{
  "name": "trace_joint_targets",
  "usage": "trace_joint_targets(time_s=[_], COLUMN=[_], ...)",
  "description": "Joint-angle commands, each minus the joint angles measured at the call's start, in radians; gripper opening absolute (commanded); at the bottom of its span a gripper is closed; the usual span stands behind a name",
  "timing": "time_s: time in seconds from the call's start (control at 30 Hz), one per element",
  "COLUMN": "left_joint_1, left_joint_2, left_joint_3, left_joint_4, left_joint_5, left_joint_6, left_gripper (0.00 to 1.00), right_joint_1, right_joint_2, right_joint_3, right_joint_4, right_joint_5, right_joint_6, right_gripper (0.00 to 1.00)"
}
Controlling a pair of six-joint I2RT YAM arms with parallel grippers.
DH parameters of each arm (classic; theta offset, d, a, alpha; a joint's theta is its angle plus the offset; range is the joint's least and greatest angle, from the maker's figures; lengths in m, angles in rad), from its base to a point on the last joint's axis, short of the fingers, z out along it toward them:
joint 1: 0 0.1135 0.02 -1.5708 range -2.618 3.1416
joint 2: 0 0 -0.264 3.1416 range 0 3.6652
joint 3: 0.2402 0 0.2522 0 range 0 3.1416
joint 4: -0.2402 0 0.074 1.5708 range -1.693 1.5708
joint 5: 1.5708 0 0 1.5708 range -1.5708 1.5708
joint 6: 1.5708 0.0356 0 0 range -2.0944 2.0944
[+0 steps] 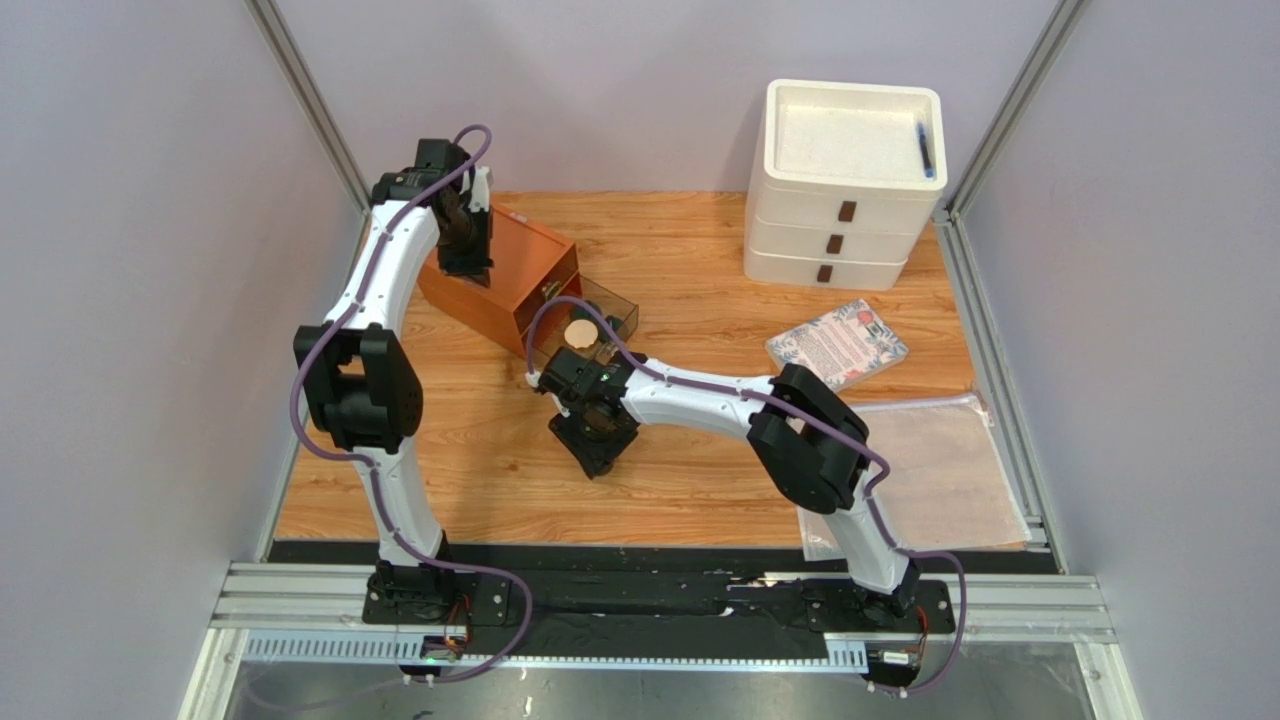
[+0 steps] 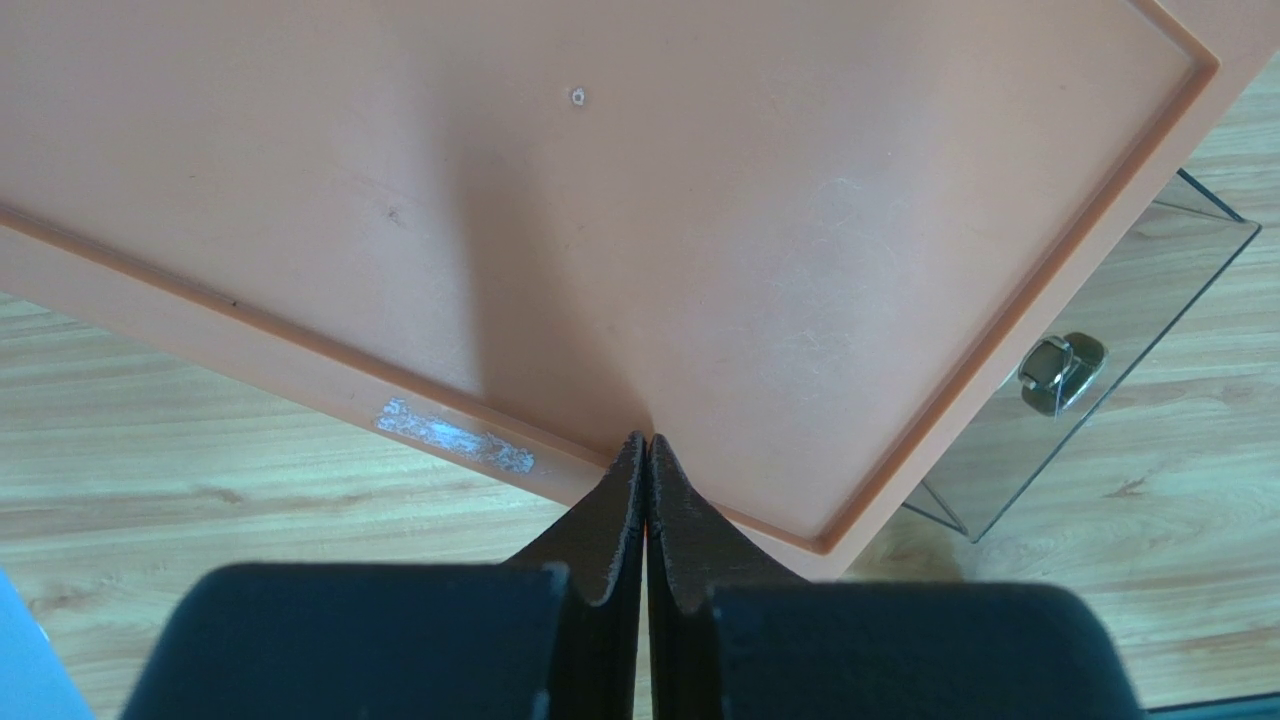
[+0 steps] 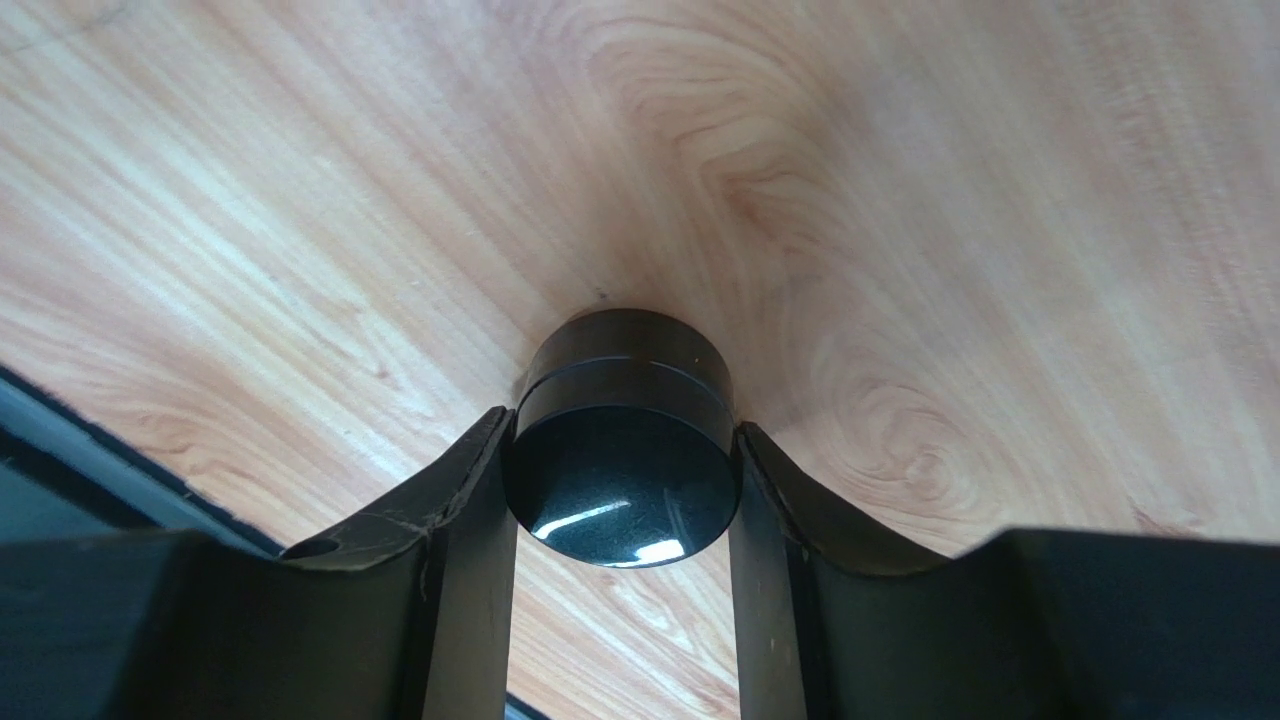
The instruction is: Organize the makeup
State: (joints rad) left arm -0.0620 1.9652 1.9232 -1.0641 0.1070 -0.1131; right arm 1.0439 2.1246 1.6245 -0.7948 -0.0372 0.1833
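Note:
My right gripper (image 1: 601,438) is shut on a black round pot (image 3: 624,450), one finger on each side of it, low over the wooden table; the pot seems to rest on the wood. In the top view the pot is hidden under the gripper. My left gripper (image 2: 646,443) is shut and empty, its tips pressed on the flat top of an orange box (image 2: 631,210), also seen in the top view (image 1: 511,278). A clear drawer (image 1: 604,318) stands pulled out of the box, with a round beige-topped item (image 1: 576,333) in it. A small shiny item (image 2: 1059,369) lies in that drawer.
A white three-drawer unit (image 1: 842,195) stands at the back right, a dark pen-like stick (image 1: 924,150) on its top tray. A flat printed packet (image 1: 837,342) and a large clear plastic bag (image 1: 935,473) lie at the right. Grey walls close both sides.

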Motion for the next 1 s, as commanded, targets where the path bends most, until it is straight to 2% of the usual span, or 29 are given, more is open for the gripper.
trace_joint_targets(time_s=[0.0, 0.2, 0.57, 0.7, 0.97], left_joint_1=[0.004, 0.004, 0.004, 0.004, 0.004], left_joint_2=[0.021, 0.020, 0.023, 0.023, 0.026], left_joint_3=[0.007, 0.007, -0.006, 0.002, 0.013], left_joint_4=[-0.100, -0.103, -0.092, -0.092, -0.096], left_joint_5=[-0.021, -0.020, -0.006, -0.006, -0.010], left_joint_6=[0.020, 0.021, 0.013, 0.013, 0.016], left_gripper=[0.00, 0.00, 0.00, 0.00, 0.00], right_joint_1=[-0.028, -0.105, -0.238, -0.272, -0.294], right_joint_2=[-0.080, -0.080, 0.153, 0.233, 0.276], right_joint_3=[0.064, 0.227, 0.651, 0.719, 0.749], right_joint_4=[0.017, -0.006, -0.012, -0.011, 0.031], right_joint_5=[0.098, 0.132, 0.125, 0.132, 0.172], right_joint_6=[-0.016, 0.004, 0.093, 0.155, 0.189], right_gripper=[0.00, 0.00, 0.00, 0.00, 0.03])
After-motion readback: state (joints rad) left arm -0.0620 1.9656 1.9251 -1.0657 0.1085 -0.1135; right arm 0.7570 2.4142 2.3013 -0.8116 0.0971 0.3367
